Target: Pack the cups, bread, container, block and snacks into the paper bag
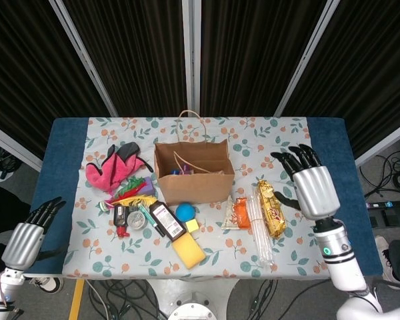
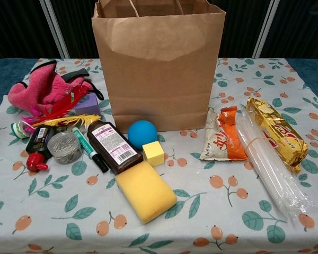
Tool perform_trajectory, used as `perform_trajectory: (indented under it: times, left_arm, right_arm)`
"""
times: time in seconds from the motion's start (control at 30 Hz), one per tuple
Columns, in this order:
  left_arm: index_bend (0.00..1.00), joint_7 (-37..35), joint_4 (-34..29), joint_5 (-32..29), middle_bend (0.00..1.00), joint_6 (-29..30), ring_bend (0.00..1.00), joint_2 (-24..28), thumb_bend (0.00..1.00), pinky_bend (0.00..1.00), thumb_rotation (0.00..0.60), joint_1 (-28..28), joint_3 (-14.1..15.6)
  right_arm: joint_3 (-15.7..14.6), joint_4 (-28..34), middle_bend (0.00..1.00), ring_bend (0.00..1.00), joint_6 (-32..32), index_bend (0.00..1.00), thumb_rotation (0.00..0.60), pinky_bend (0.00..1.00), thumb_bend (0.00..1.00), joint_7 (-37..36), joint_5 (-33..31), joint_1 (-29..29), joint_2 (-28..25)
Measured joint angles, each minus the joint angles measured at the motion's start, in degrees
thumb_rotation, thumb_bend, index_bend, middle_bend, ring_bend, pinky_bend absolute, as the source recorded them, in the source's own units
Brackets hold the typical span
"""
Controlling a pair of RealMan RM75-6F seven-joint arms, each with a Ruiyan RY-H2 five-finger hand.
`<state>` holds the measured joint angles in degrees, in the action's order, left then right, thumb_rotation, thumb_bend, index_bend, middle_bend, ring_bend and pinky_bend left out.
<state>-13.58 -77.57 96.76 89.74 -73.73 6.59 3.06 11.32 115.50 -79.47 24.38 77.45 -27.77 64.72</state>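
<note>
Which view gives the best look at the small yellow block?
The chest view: the yellow block sits near and unobstructed, between the blue ball and the yellow sponge. The head view shows it only as a tiny yellow square.

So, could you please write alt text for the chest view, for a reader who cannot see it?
An upright brown paper bag stands on a floral tablecloth. Before it lie a blue ball, a yellow block and a yellow sponge; an orange snack packet, bundled clear straws and gold-wrapped bread lie right.
</note>
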Motion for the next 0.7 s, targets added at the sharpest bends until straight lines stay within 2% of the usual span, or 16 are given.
perform_trajectory:
  times: [0.13, 0.27, 0.4, 0.7]
  left_arm:
    - [0.14, 0.41, 0.03, 0.33, 0.17, -0.08, 0.13, -0.14, 0.19, 0.24, 0.600, 0.02, 0.26]
    - [0.14, 0.48, -0.08, 0.41, 0.17, 0.28, 0.13, 0.01, 0.19, 0.24, 0.600, -0.13, 0.32]
    - [0.14, 0.33, -0.04, 0.52, 0.17, 0.46, 0.13, 0.45, 0.19, 0.24, 0.600, -0.17, 0.39]
    - [0.14, -0.62, 0.46, 0.24, 0.17, 0.54, 0.13, 0.83, 0.19, 0.24, 0.600, -0.21, 0.30]
  right_arm:
    - [-5.13, -3.52, 0.30, 0.16, 2.21, 0.21, 0.600, 0.14, 0.00, -6.17, 2.95, 2.73, -0.48]
    - [-6.30, -6.36, 0.27, 0.11, 4.75, 0.17, 0.600, 0.10, 0.00, -8.52, 2.95, 3.09, 2.48]
    - [-5.09, -8.18, 0.25, 0.09, 7.38, 0.15, 0.600, 0.08, 0.00, -10.34, -1.26, 2.22, 6.69]
    - [0.53, -14.45, 0.26, 0.09, 11.03, 0.15, 0.600, 0.08, 0.00, -10.39, -16.26, -1.32, 19.98]
